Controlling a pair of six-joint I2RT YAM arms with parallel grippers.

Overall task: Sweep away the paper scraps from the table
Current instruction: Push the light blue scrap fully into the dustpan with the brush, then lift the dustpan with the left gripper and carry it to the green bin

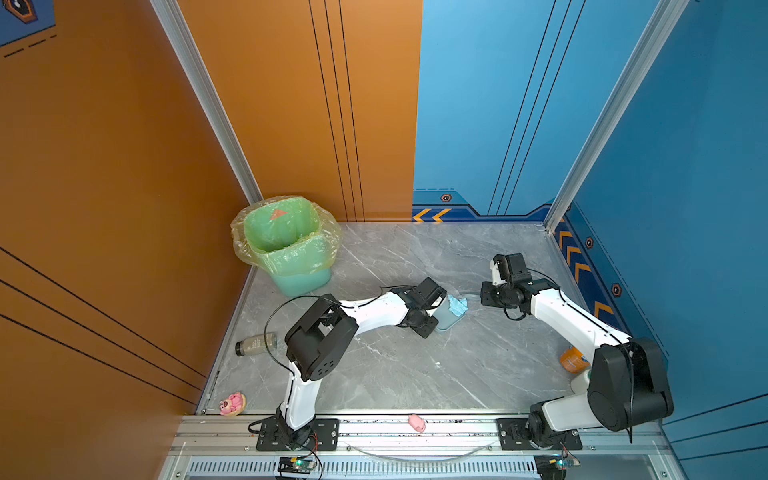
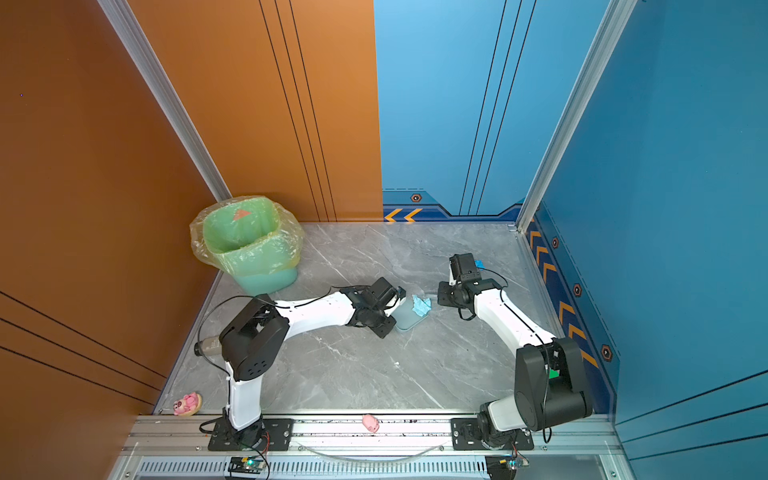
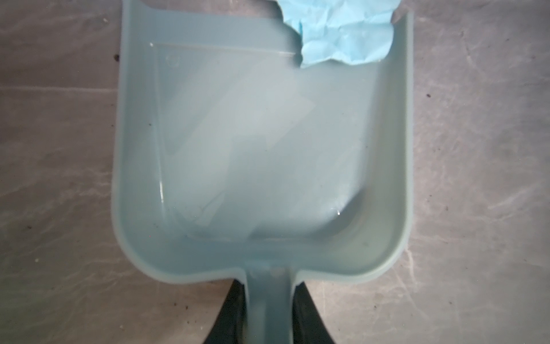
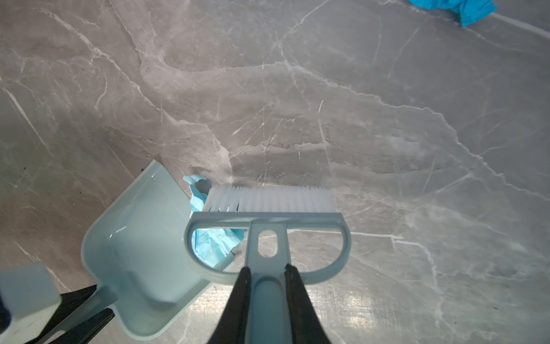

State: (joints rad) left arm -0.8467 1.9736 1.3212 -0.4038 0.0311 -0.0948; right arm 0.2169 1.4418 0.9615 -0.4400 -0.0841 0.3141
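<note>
Left gripper clamped on dustpan handle; pan on table. Light blue paper scrap at pan mouth, partly inside. Right gripper clamped on brush handle, bristles at scrap. Farther: blue scrap on table beside right wrist.

Bright, even overhead light fills both top views; faint soft shadows lie on the grey desk under the arms, and straight posts lean outward near the edges. Ahead of the left hand, the dustpan looks milky and out of focus, pale reflections crossing its floor. Beside the right hand, white glare shines on the desk; marble farther out is sharp.
</note>
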